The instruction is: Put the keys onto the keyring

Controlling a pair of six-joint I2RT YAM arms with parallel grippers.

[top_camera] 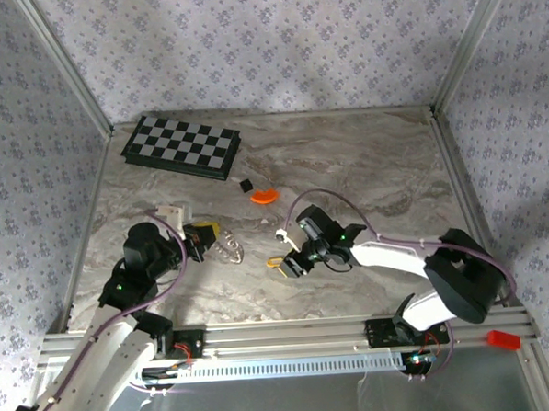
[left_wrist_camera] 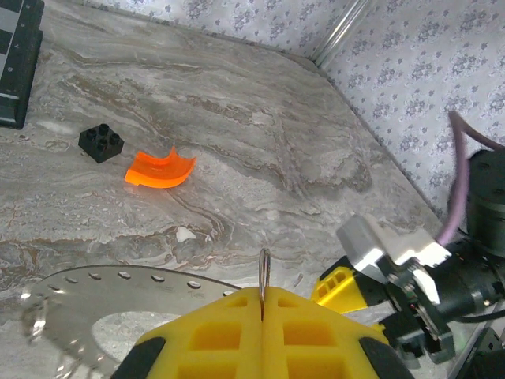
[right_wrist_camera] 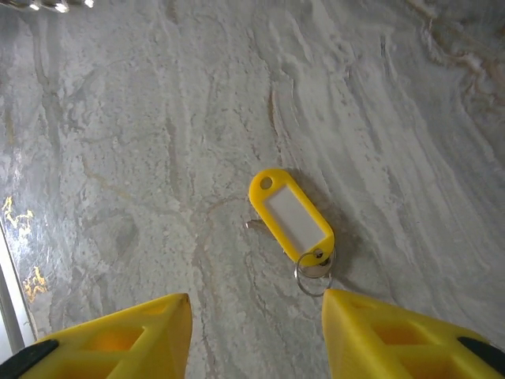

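On the marble table (top_camera: 365, 182), towards its near edge, the yellow key tag (right_wrist_camera: 290, 215) with its small split ring lies flat. My right gripper (right_wrist_camera: 256, 304) hangs over it with yellow fingers spread apart and gripping nothing, the tag showing in the gap just ahead of the tips. Off to the left, my left gripper (left_wrist_camera: 262, 304) is clamped tight on the silvery keyring (top_camera: 229, 249), a thin metal edge standing upright between its pads (left_wrist_camera: 316, 332), while the orange curved piece (left_wrist_camera: 160, 170) and the black brick (left_wrist_camera: 101, 143) sit well apart, farther back.
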